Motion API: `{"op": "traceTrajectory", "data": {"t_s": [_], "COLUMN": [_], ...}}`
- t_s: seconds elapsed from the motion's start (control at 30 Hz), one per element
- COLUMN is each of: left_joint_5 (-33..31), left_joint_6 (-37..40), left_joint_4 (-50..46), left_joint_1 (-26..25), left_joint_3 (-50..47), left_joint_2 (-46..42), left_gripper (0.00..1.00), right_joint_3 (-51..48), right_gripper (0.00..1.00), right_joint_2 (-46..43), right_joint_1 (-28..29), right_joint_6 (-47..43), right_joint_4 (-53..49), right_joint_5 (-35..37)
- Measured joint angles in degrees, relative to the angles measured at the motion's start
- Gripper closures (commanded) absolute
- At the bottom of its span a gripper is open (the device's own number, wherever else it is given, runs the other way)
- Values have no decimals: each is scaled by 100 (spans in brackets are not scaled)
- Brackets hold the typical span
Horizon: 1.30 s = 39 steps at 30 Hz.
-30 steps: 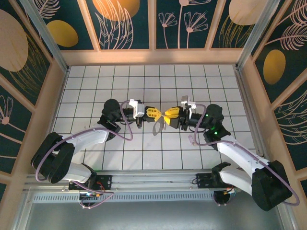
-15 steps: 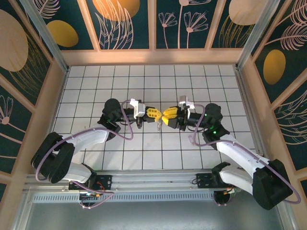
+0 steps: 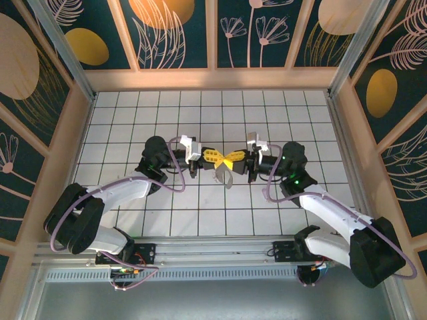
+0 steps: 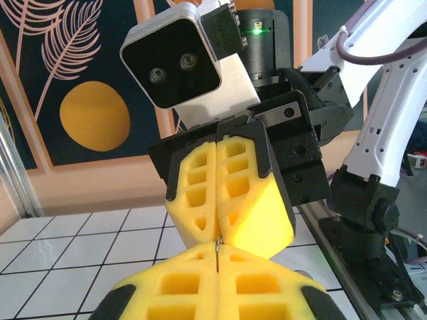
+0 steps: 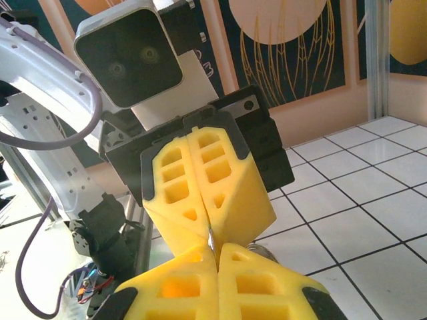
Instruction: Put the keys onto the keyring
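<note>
Since the earlier frame, the right tool (image 3: 232,160) has been brought leftward and closed, so that its yellow tips are now met nose to nose with those of the left tool (image 3: 216,159) above the middle of the tiled surface (image 3: 200,107). Both tools are seen pressed fully together, pad against pad.

One keyring (image 3: 224,177) is counted. It is hung as a thin grey loop just under the meeting point, clear of the tiles. Its long axis is pointed from the tips toward the near edge, slightly to the right.

In the left wrist view a thin silver edge (image 4: 217,248) is pinched at the seam where the left tool (image 4: 217,270) is met by the right tool (image 4: 220,223). It cannot be told whether this edge belongs to the key or to the ring. What is gripped by the right tool also cannot be told.
</note>
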Motion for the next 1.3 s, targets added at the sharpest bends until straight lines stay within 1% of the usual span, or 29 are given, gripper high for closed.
{"op": "traceTrajectory", "data": {"t_s": [0.1, 0.13, 0.23, 0.53, 0.7, 0.9, 1.03, 1.3], "left_joint_5": [-7, -26, -101, -437, -533, -531, -474, -306], "left_joint_6": [-61, -76, -114, -138, -238, -597, -876, -1320], "left_joint_4": [0, 0, 4, 2, 11, -94, -111, 212], "left_joint_1": [9, 9, 2, -31, -31, -31, -31, -31], "left_joint_3": [33, 33, 33, 33, 31, 96, 251, 256], "left_joint_2": [31, 33, 31, -50, -70, -59, 26, 234], "left_gripper": [100, 95, 88, 76, 73, 71, 71, 71], "right_joint_3": [0, 0, 0, -2, -2, -2, -2, -15], "right_gripper": [100, 100, 100, 100, 100, 100, 100, 100], "right_joint_2": [-2, -4, -24, -219, -240, -245, -251, -251], "right_joint_1": [-11, -11, -50, -280, -280, -280, -291, -291], "right_joint_6": [-7, -15, -22, 68, 144, 273, 372, 459], "right_joint_4": [0, 0, 0, 13, 76, 260, 369, 470], "right_joint_5": [63, 85, 109, 94, 55, 52, 59, 59]}}
